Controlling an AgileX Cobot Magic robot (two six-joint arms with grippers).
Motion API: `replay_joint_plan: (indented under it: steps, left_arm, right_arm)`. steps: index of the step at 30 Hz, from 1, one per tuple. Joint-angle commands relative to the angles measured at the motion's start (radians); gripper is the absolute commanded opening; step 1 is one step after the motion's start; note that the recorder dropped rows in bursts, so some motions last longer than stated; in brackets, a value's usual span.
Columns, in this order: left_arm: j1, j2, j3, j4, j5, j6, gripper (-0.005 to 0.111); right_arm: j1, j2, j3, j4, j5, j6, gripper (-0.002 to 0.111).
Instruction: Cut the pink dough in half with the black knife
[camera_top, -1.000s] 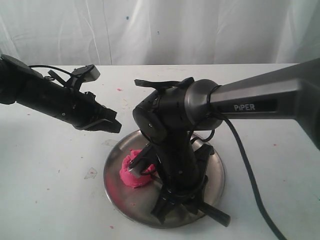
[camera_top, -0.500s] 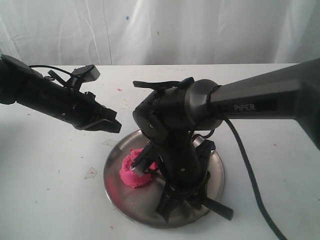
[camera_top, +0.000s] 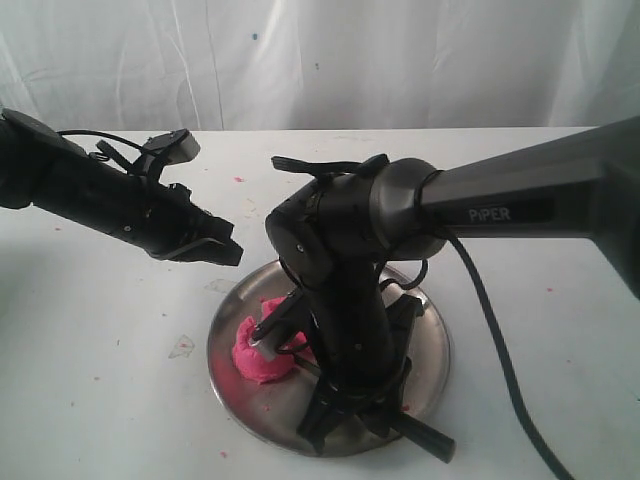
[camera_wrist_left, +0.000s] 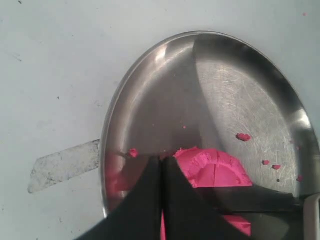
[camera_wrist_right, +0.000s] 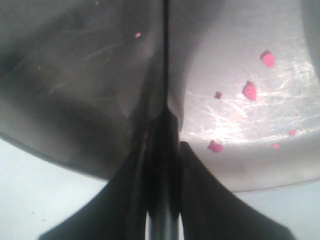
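The pink dough (camera_top: 250, 360) lies on the left part of the steel plate (camera_top: 432, 350). In the left wrist view the black knife (camera_wrist_left: 250, 197) lies as a dark band across the dough (camera_wrist_left: 215, 167), with pink showing on both sides of it. My right gripper (camera_top: 350, 405) points down onto the plate and is shut on the black knife (camera_top: 430, 437), whose handle end sticks out past the plate's near rim. In the right wrist view the blade (camera_wrist_right: 165, 55) runs edge-on away from the gripper (camera_wrist_right: 164, 142). My left gripper (camera_top: 228, 250) hangs shut and empty above the plate's far-left rim.
Tiny pink crumbs (camera_wrist_right: 249, 91) are scattered over the plate and a few specks on the white table (camera_top: 100, 340). A grey tape mark (camera_wrist_left: 65, 165) lies on the table just off the plate's rim (camera_wrist_left: 107, 150). A white curtain hangs behind.
My right wrist has shifted a little to the left with the knife, and the dough has slid slightly left on the plate. The left arm has stayed put.
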Motion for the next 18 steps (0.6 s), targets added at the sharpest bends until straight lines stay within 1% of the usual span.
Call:
replay_joint_plan:
  steps: [1, 8, 15, 18]
  left_arm:
    - [0.003, -0.003, 0.001, -0.011, 0.014, -0.005, 0.000]
    - [0.003, -0.003, 0.001, -0.011, 0.014, -0.005, 0.000]
    - [0.003, -0.003, 0.001, -0.011, 0.014, -0.007, 0.000]
    - [0.003, -0.003, 0.001, -0.011, 0.014, -0.007, 0.000]
  right_arm:
    - [0.001, 0.001, -0.002, 0.007, 0.010, -0.020, 0.000]
    - [0.001, 0.001, -0.002, -0.035, 0.010, 0.003, 0.000]
    - [0.001, 0.001, -0.002, -0.148, 0.010, 0.062, 0.000]
    - [0.001, 0.001, -0.002, -0.161, 0.010, 0.066, 0.000]
